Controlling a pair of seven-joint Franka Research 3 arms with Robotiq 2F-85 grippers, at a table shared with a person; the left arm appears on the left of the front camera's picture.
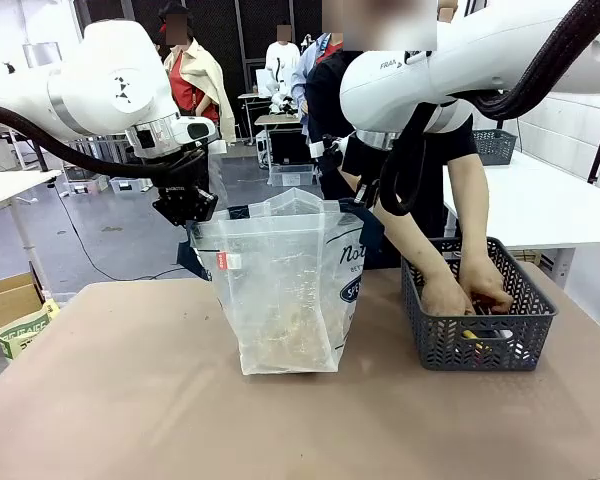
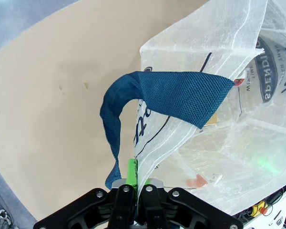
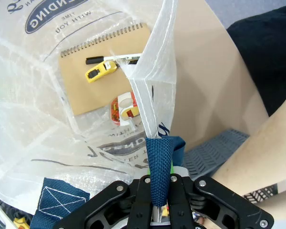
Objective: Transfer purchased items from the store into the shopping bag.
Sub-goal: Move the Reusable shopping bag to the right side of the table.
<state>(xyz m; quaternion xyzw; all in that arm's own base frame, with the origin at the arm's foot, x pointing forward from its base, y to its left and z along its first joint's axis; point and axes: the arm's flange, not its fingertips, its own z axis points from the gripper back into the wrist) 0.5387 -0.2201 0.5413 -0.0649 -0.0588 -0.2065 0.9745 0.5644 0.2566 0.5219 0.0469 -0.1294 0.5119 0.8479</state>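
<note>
Plastic bag mid-frame: spreading it, left gripper and right gripper clenching its rim. Steadying for hands in basket, lower right.

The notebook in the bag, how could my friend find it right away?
Start at the see-through shopping bag in the middle of the table. Look down inside: the notebook lies at the bottom. Unlike the little yellow thing and red-and-white roll by it, it is brown with a wire spiral edge.

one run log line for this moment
left gripper: shut on shopping bag rim | right gripper: shut on strap | person's hands: in basket | notebook: in bag
</note>
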